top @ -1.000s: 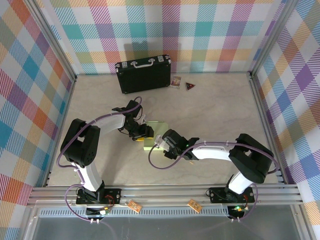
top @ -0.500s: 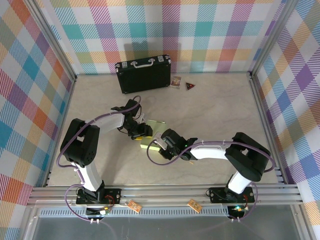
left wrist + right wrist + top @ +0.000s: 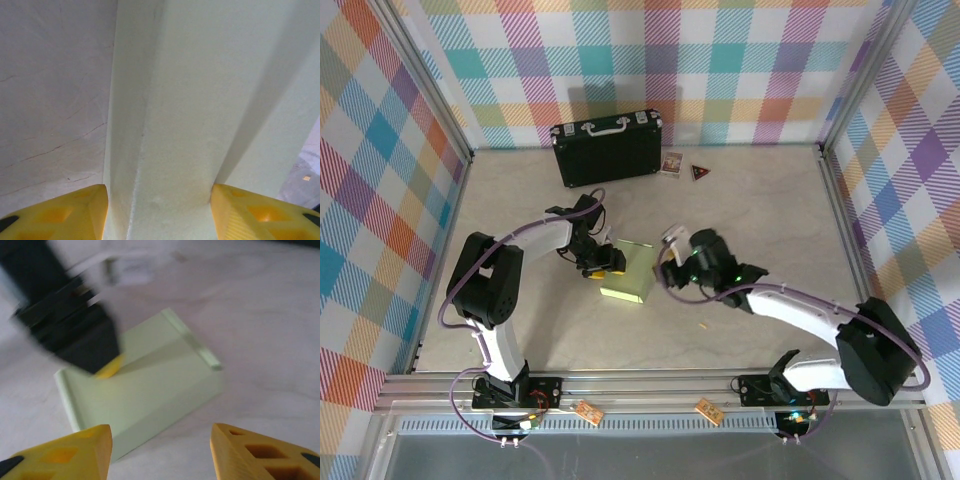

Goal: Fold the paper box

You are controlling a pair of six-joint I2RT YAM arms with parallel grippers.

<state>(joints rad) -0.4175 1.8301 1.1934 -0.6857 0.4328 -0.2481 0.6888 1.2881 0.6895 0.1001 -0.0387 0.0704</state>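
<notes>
Two robot arms reach over a pale, marble-patterned table [image 3: 760, 210] walled with bright plaid panels. The left gripper [image 3: 603, 263] is part open over the edge of the paper box [image 3: 632, 276], a small, flat, light-green card box lying on the table. Seen from the left wrist, the green card fills the gap between this gripper's two yellow fingers [image 3: 60, 212]. A raised ridge of card runs straight away from the jaws, with bare table to their left.

The right gripper [image 3: 160, 432] is released: its yellow fingers stand wide apart with bare table between them. The paper box lies ahead of these jaws, near but not touching, a little toward their left finger. From here the box shows a flat top and a narrow folded lip along each of two opposite edges. The left gripper's black body and one yellow fingertip sit on the far left part of the box, across it from the right jaws. This view is blurred, so finer detail cannot be told.

From above, the box lies between the two pairs of jaws, the left pair on one edge and the right pair just off the opposite side. A black case [image 3: 608, 150] with a metal handle stands far beyond both pairs of jaws, by the back wall, well apart from the box.
</notes>
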